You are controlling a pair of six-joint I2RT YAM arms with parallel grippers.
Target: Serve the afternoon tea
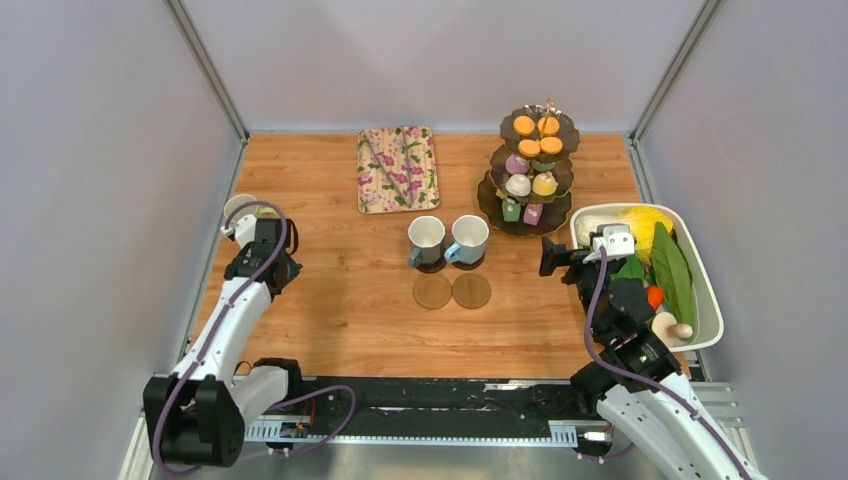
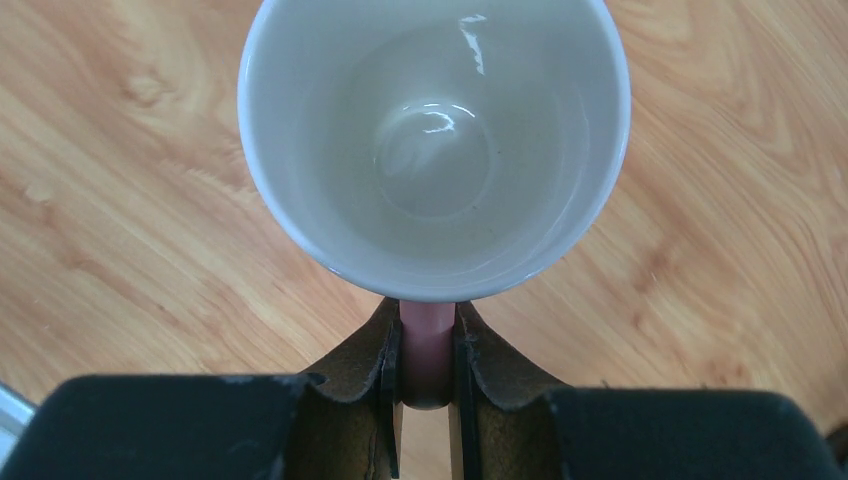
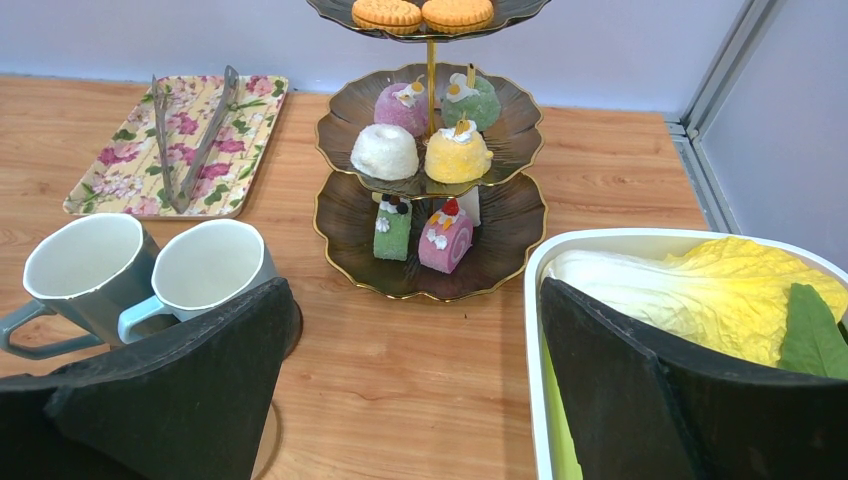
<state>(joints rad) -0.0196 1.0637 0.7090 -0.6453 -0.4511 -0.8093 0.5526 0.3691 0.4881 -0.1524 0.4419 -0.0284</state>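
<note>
Left wrist: gripper (image 2: 428, 335) pinches pink handle (image 2: 428, 368) of mug (image 2: 435, 150) (upright, just ahead).

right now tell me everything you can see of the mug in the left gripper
The mug is upright and empty, glossy white inside like glazed ceramic, with a pink handle. The left gripper is shut on that handle. It is over the wooden table near its left side; whether it rests on the wood, I cannot tell.

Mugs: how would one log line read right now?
left gripper shut on mug handle | right gripper open | two mugs on coasters | two bare coasters
</note>
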